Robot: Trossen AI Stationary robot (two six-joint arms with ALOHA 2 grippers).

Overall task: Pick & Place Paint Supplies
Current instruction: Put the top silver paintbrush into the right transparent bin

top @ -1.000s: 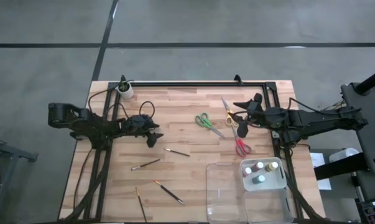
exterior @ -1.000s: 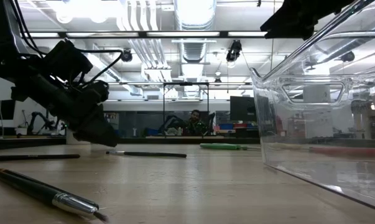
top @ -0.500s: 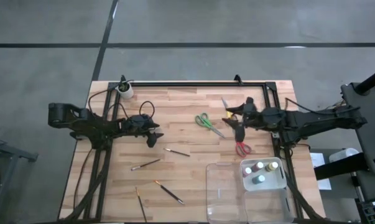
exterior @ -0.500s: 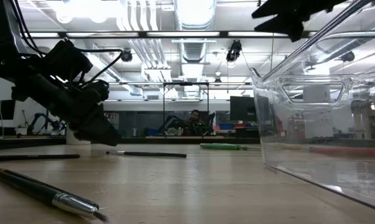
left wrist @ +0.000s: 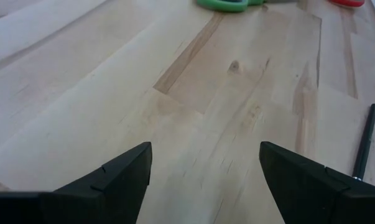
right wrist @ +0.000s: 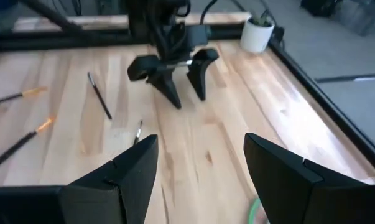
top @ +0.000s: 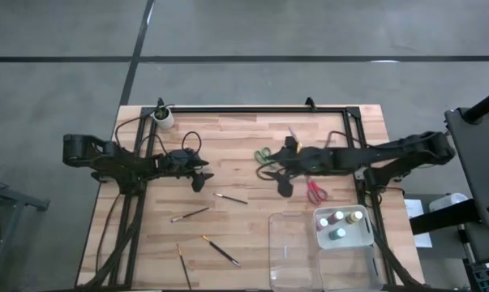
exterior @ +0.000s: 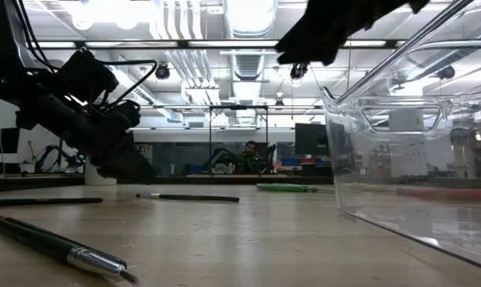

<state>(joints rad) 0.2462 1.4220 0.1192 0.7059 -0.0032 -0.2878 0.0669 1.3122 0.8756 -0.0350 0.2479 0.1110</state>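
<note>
Right gripper (top: 283,183) spread, empty, above table (top: 236,134) just beside green-handled scissors (top: 264,154). You: carry on left to brush near left gripper, descend, then pinch. Left gripper (top: 199,180) spread, waiting further from scissors, near brush (top: 230,198).

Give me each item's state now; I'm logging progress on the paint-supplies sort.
Left tool: open, empty, above the table.
Right tool: open, empty, beside the green scissors.
Green scissors: on the table.
Red scissors: on the table.
Paint bottles: upright in the tray.
Brushes: loose on the table.
</note>
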